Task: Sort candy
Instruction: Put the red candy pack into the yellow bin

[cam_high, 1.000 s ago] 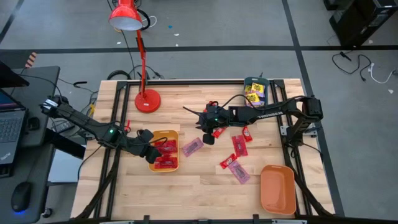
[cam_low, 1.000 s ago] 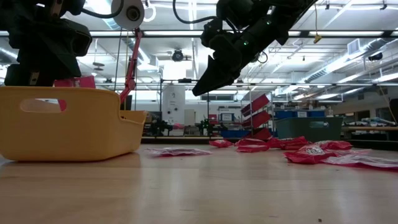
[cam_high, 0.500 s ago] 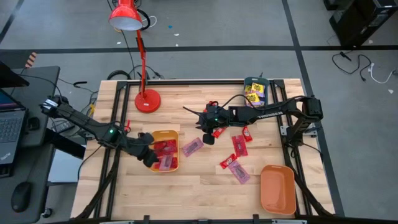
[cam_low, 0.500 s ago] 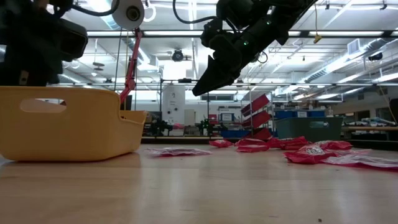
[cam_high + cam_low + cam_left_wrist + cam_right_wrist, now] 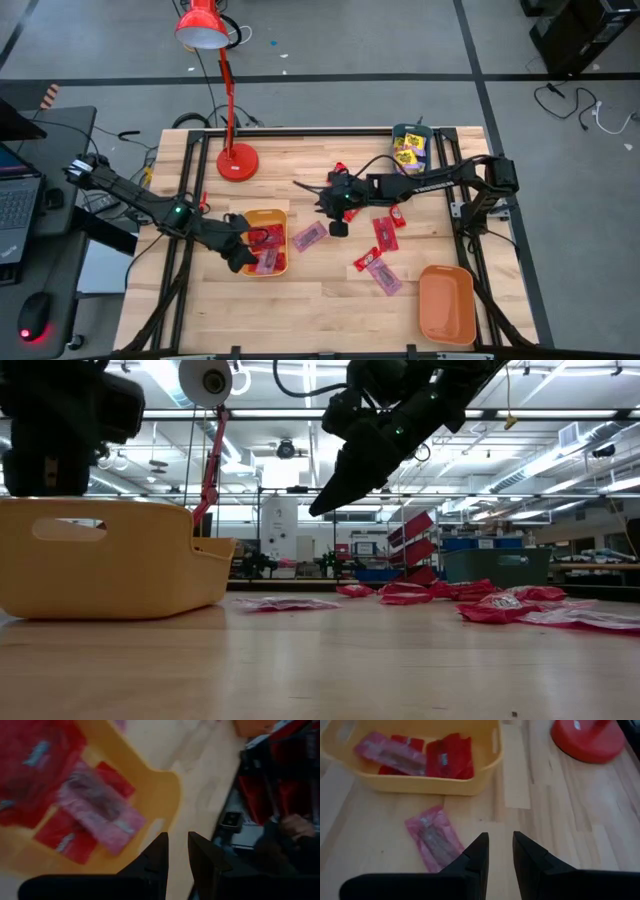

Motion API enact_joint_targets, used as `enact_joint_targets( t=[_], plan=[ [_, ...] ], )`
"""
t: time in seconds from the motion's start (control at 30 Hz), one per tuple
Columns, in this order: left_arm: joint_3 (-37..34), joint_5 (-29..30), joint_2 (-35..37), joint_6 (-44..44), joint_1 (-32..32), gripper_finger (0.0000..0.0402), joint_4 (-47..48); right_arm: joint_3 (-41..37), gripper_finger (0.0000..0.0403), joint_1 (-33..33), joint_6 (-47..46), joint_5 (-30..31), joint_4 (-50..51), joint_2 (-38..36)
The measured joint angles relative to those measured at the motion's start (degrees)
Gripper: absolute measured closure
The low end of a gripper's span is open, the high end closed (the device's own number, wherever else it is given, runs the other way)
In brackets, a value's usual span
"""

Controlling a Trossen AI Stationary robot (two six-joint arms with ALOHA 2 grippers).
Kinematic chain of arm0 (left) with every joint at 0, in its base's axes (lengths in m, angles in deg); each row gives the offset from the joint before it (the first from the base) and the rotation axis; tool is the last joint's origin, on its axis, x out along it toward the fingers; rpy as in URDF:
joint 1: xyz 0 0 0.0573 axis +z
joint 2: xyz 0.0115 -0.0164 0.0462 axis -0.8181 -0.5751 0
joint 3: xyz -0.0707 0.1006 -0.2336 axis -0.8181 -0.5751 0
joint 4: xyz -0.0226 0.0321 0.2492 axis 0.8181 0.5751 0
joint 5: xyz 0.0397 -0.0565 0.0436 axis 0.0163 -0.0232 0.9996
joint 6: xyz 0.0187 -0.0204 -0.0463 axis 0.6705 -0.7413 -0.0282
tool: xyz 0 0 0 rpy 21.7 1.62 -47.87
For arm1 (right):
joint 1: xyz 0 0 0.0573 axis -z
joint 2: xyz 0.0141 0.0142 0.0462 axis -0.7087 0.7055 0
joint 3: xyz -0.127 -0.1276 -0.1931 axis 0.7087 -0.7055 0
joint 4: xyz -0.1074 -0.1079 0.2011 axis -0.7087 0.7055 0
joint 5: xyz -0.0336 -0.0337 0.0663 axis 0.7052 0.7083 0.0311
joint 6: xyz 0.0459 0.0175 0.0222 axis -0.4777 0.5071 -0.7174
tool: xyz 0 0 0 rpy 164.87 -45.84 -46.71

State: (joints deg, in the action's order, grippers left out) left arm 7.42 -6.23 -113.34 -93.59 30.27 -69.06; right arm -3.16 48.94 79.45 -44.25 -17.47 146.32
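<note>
A yellow tray [image 5: 272,214] at the table's left holds red candy [image 5: 30,765] and one pinkish packet [image 5: 100,810]. My left gripper [image 5: 240,258] hangs over the tray's near left part, its fingers [image 5: 159,855] a narrow gap apart with nothing between them. My right gripper [image 5: 337,224] hangs above the table's middle, pointing down toward a pinkish packet [image 5: 432,842] that lies flat on the wood. Its fingers [image 5: 479,852] also stand slightly apart and hold nothing. More red candy [image 5: 385,232] and a pinkish packet [image 5: 386,277] lie right of centre.
A teal tray [image 5: 398,130] with yellow packets [image 5: 408,150] stands at the far right. An orange tray [image 5: 426,290] sits at the near right corner. A red desk lamp's base [image 5: 237,160] stands far left of centre, its stem rising over the table.
A pinkish packet that showed beside my left gripper above the yellow tray's rim has dropped into the tray and now lies on the red candy. My left gripper has turned at the wrist over the tray and shifted a little. My right gripper has rolled slightly.
</note>
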Motion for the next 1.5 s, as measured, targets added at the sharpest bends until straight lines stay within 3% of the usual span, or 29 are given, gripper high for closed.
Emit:
enact_joint_targets(
  t=[0.27, 0.83, 1.23, 1.5],
  plan=[
    [3.48, 1.22, 0.01, 7.18, 2.37, 0.0325, 0.06, 0.02, 0.0322, -3.05, 6.13, 0.22, -0.72, 0.62],
    [6.15, 5.59, 0.32, 25.6, 10.04, 0.0325, -3.67, -0.02, 0.0213, -5.02, 6.4, -1.29, 2.06, 6.64],
    [10.43, 15.97, 0.29, 47.81, 11.93, 0.0325, -3.99, 0.0, 0.0209, -4.76, 7.43, -1.2, 1.89, 6.64],
    [10.41, 23.0, 0.1, 54.14, 11.93, 0.0325, -3.93, 0.0, 0.0215, -4.91, 6.53, -1.1, 0.09, 12.89]
  ],
)
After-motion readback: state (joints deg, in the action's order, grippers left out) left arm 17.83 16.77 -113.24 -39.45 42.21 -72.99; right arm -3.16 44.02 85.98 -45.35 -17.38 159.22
